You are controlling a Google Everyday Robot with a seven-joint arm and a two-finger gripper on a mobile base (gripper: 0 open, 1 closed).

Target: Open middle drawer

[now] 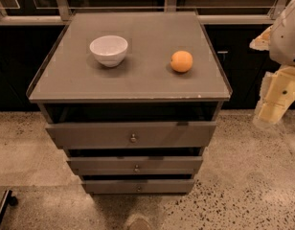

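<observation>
Left half of the counter (138, 87): white bowl (108, 50), upright, towards the back. The counter is a grey slab on top of a three-drawer unit, which stands on a speckled floor (243, 176)

Drawer stack below it, centre of view: top drawer (130, 134) has the tallest front, then the middle drawer (109, 165), then the bottom drawer (114, 186) with the narrowest front. One small round knob at the centre of each; the middle drawer's knob (136, 168) has nothing on it or near it. There's a dark gap above each front. The middle drawer's front sits stepped between the other two; can't tell from this angle whether it's pulled out at all

Right of the bowl and well apart from it: orange (181, 61), on the counter's right half

Far right edge of view: arm with a white rounded housing (289, 32) up top, cream claw (277, 97) hanging below it. It's off the counter's right side, roughly level with the slab's front edge, well apart from every knob. Nothing visible in the claw; can't tell how far open it is
</observation>
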